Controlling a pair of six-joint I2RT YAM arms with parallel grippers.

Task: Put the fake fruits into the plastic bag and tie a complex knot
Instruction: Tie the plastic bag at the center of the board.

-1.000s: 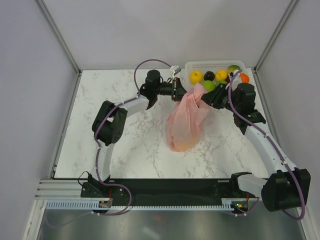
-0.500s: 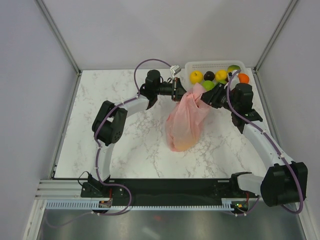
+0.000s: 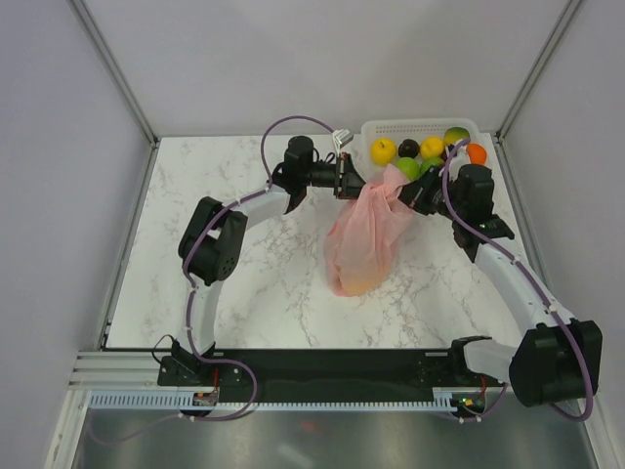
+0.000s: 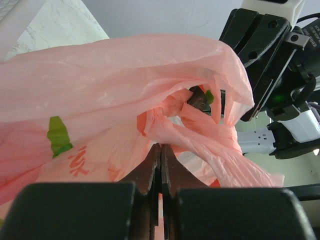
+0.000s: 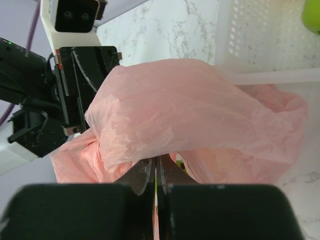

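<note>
The pink plastic bag (image 3: 366,239) stands on the marble table, with a yellowish shape showing through its bottom. My left gripper (image 3: 349,182) is shut on bag plastic at the bag's top left, its tips (image 4: 160,146) pinching pink film. From the right, my right gripper (image 3: 411,195) is shut on the bag's top too, its tips (image 5: 155,160) under a fold of the bag (image 5: 190,110). A twisted bunch of handle, a loose knot (image 4: 159,111), sits just beyond the left tips. Several fake fruits remain in the basket: yellow (image 3: 383,149), green (image 3: 407,167), dark purple (image 3: 408,148), orange (image 3: 477,153).
The white lattice basket (image 3: 420,126) stands at the back right corner, right behind the bag and the right gripper; its wall (image 5: 265,45) fills the upper right of the right wrist view. Frame posts and grey walls close in the table on three sides.
My right gripper has closed on the bag's top. The top of the bag has shifted slightly toward the basket. The left gripper has kept its hold.
</note>
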